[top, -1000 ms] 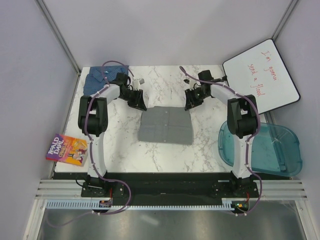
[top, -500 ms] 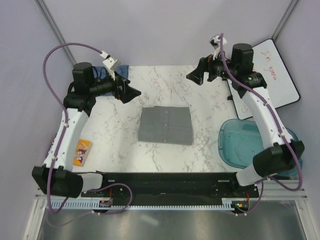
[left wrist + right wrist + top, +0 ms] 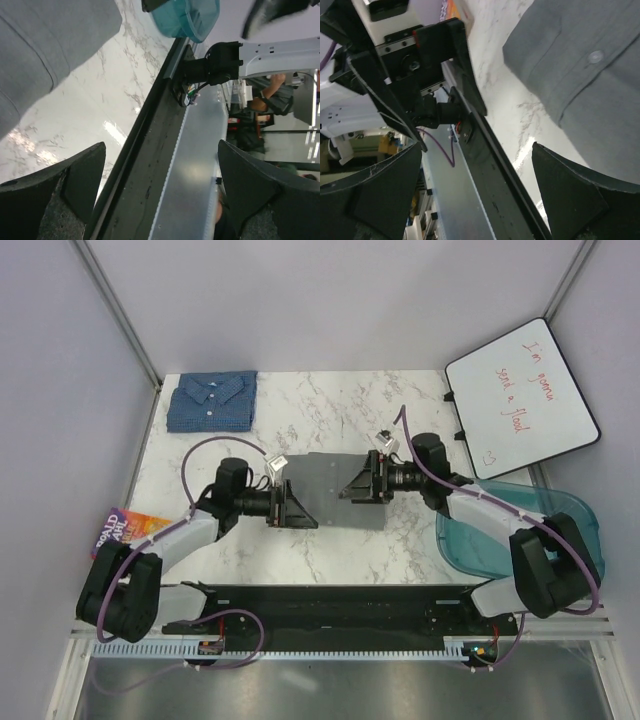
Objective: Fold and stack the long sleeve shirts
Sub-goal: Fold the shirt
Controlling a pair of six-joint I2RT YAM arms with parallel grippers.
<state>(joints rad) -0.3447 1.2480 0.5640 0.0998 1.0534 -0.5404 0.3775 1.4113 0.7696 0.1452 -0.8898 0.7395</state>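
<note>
The grey long sleeve shirt [image 3: 335, 508] lies folded into a flat rectangle in the middle of the table. The blue checked shirt [image 3: 212, 402] lies folded at the back left corner. My left gripper [image 3: 298, 512] hangs above the grey shirt's left edge, open and empty. My right gripper [image 3: 353, 488] is over its right part, also open and empty. The left wrist view has grey cloth [image 3: 45, 45] at the upper left, away from the spread fingertips [image 3: 162, 190]. In the right wrist view the grey shirt [image 3: 580, 65] and a button [image 3: 594, 56] lie above open jaws [image 3: 477, 195].
A colourful paperback book [image 3: 125, 532] lies at the table's front left corner. A whiteboard [image 3: 520, 395] leans at the back right. A teal plastic bin [image 3: 545, 530] sits at the right edge. The black rail [image 3: 330, 600] holding the arm bases runs along the near edge.
Both arms have risen and come forward from the back to the grey shirt's sides. The shirt has not moved.
</note>
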